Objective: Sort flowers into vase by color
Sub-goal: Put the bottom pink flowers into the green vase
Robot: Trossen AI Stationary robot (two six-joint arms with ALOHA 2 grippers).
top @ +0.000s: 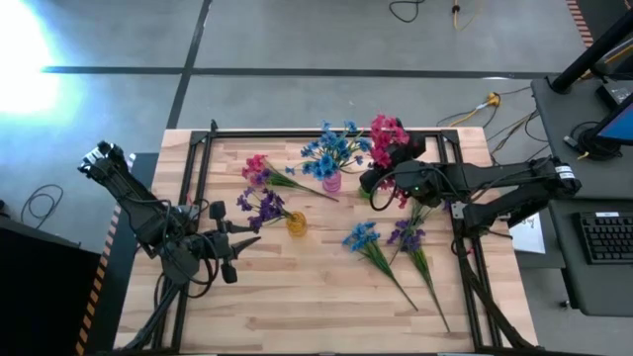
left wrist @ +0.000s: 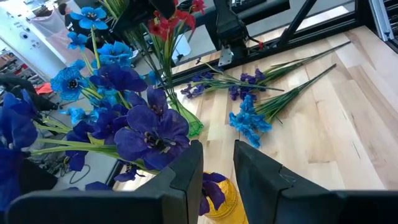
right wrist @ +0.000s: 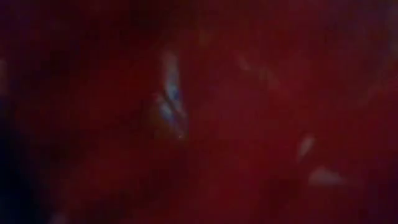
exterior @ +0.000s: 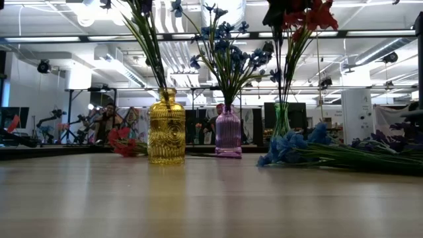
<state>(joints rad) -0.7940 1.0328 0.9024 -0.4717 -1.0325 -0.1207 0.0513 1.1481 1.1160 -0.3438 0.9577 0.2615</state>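
Observation:
Three vases stand mid-table. A yellow vase (exterior: pixel 166 129) holds purple flowers (top: pixel 262 206). A purple vase (exterior: pixel 228 132) holds blue flowers (top: pixel 331 148). A clear green vase (exterior: pixel 281 122) holds red flowers (top: pixel 388 138). Flat on the wood lie a red-pink sprig (top: pixel 265 170), a blue sprig (top: pixel 364 239) and a purple sprig (top: pixel 407 235). My left gripper (left wrist: pixel 217 165) hovers only slightly open just left of the yellow vase (left wrist: pixel 221 199), close to the purple blooms (left wrist: pixel 149 134), nothing between its fingers. My right gripper (top: pixel 374 180) is beside the red flowers, which fill its wrist view.
A black frame (top: pixel 326 130) runs along the table's far edge and down both sides. Bare wood (top: pixel 297 297) stretches across most of the near half of the table. A desk with a keyboard (top: pixel 605 237) stands off the right edge.

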